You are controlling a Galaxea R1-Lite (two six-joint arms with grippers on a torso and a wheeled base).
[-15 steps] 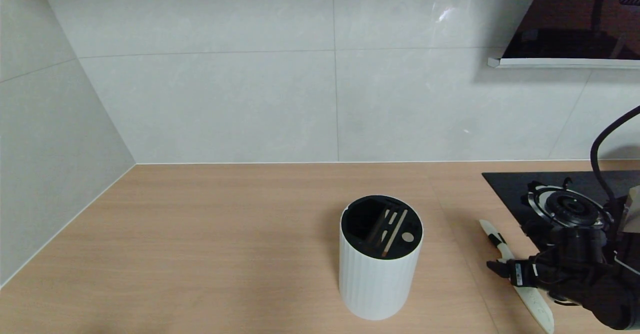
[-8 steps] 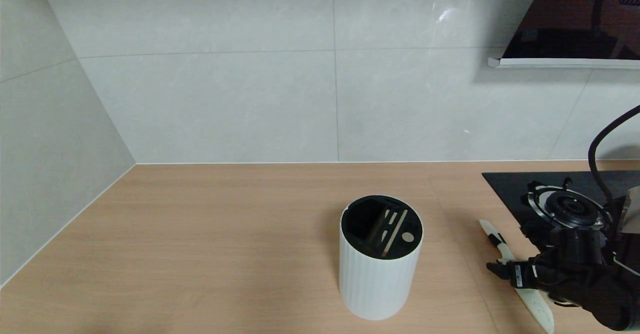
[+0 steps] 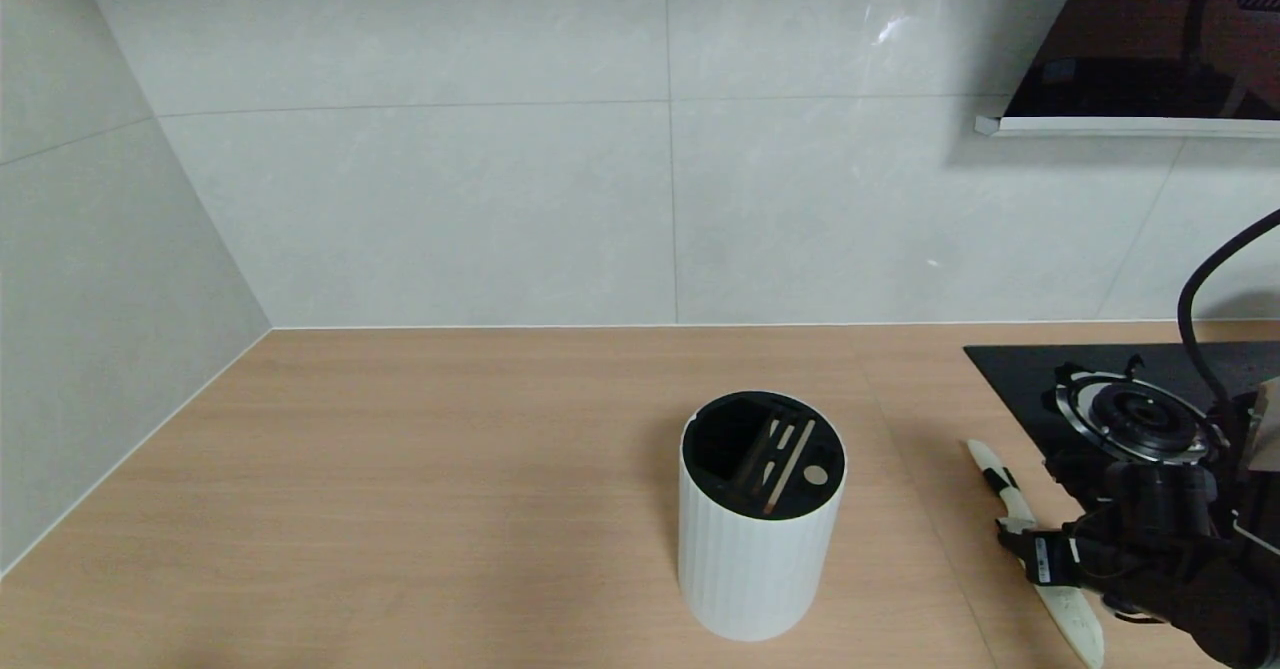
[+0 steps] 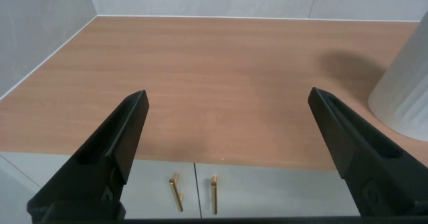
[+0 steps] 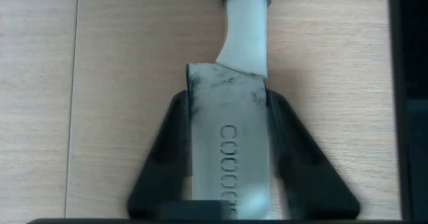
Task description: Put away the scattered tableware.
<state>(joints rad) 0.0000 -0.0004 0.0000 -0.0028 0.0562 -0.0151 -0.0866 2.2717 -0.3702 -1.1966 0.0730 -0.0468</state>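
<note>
- Wooden countertop (image 3: 450, 469): runs wall to wall, with a black gas hob (image 3: 1010, 374) set into its right end.
- White ribbed holder (image 3: 755, 559): stands upright mid-counter. Its black top carries narrow slots (image 3: 790, 449) and a wider opening.
- Left gripper (image 4: 227, 97): jaws spread wide and holding nothing, above the near counter edge, well apart from the holder.
- White knife (image 3: 1008, 502): lies flat on the counter just beside the hob, handle pointing towards the wall.
- Right gripper (image 3: 1035, 554): low over the knife, its fingers (image 5: 167, 164) closed against both edges of the blade, near the handle end.
- Assessment: the step in hand is taking up the knife. The grip sits on a thin, smooth blade, so slippage or rotation is the likely fault. Recommend confirming firm, even contact, lifting straight, tipping the blade downward, and aligning it with a narrow slot before lowering.
</note>
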